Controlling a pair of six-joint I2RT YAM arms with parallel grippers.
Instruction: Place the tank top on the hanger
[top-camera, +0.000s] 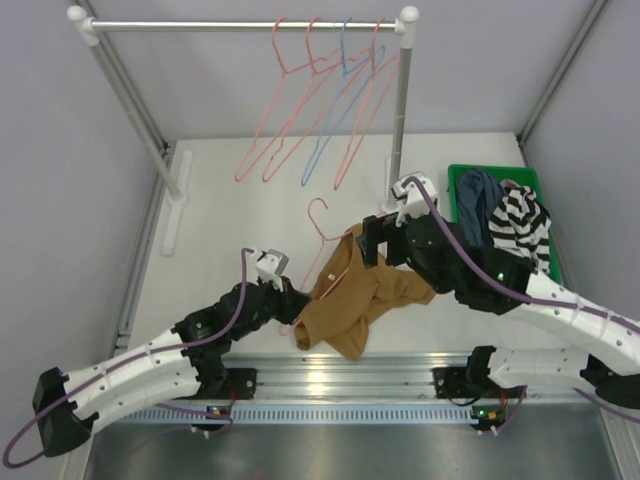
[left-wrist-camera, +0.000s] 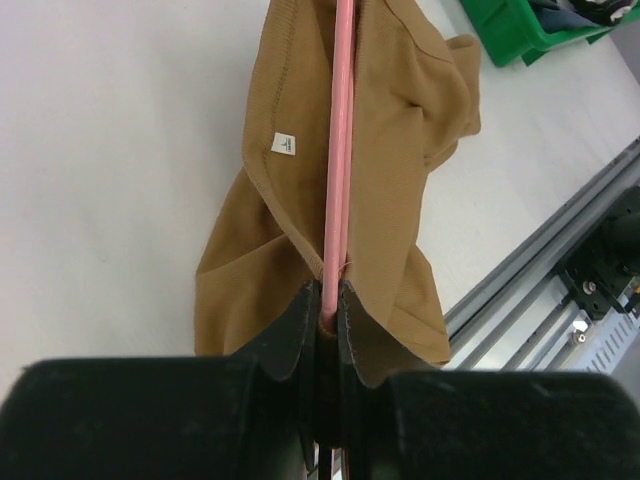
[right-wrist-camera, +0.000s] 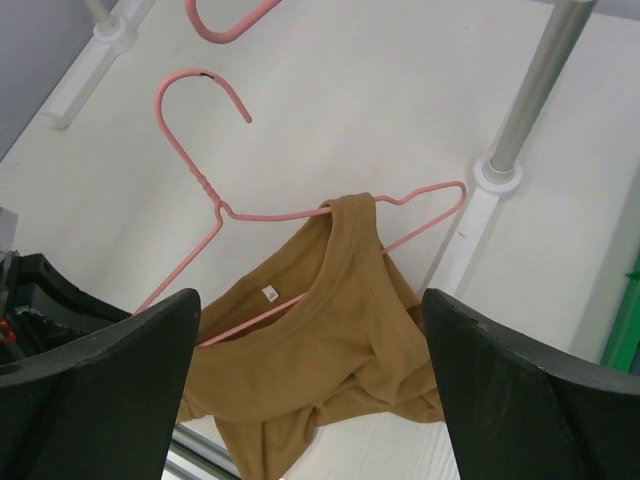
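Item 1, left claw: I have it clenched on the wire of the pink hanger, to steady the frame.
Item 2, right claw: released, spread wide above the cloth, grasping nothing.
Item 3, tank top: on the table, both straps looped over the hanger shoulders, the rest bunched below. I judge neither strap needs threading.

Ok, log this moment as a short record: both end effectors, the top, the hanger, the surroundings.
left end effector: shut on the hanger
right end effector: open, holding nothing, over the tank top
tank top: both straps over the hanger shoulders, rest bunched
hanger: pink, hook toward the rail
rail: spare hangers hung
green bin: striped garment, dark blue garment
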